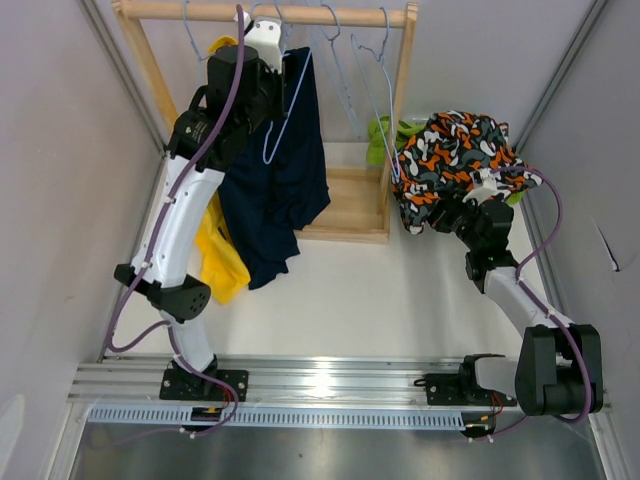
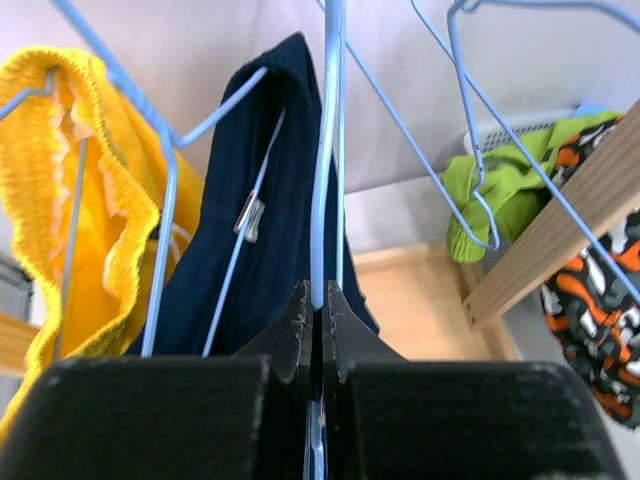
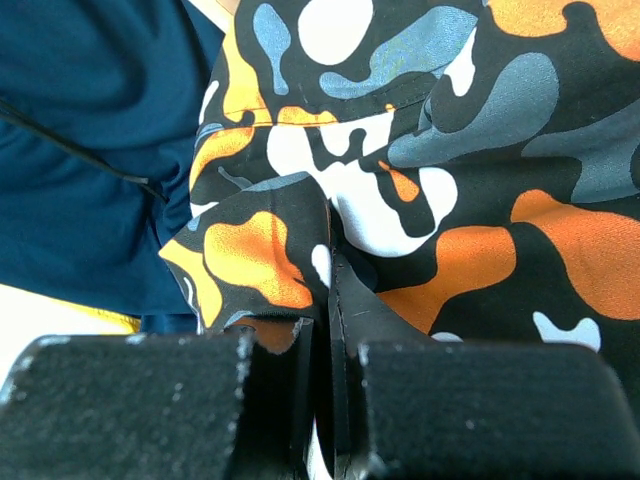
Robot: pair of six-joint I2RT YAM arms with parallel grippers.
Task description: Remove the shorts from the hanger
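Navy shorts (image 1: 285, 180) hang on a blue wire hanger (image 1: 285, 110) from the wooden rail (image 1: 300, 12); they also show in the left wrist view (image 2: 260, 240). Yellow shorts (image 1: 222, 265) hang to their left, also in the left wrist view (image 2: 70, 210). My left gripper (image 2: 318, 295) is shut on the blue hanger wire (image 2: 326, 150), high at the rail. My right gripper (image 3: 328, 270) is shut on the orange-black-white patterned shorts (image 3: 420, 170), held right of the rack (image 1: 455, 160). Lime green shorts (image 1: 385, 135) lie behind them. Light blue shorts are out of view.
Empty blue wire hangers (image 1: 365, 70) hang on the rail. The wooden rack has a right post (image 1: 400, 110) and a base board (image 1: 350, 205). Grey walls close both sides. A metal rail (image 1: 330, 385) carries the arm bases.
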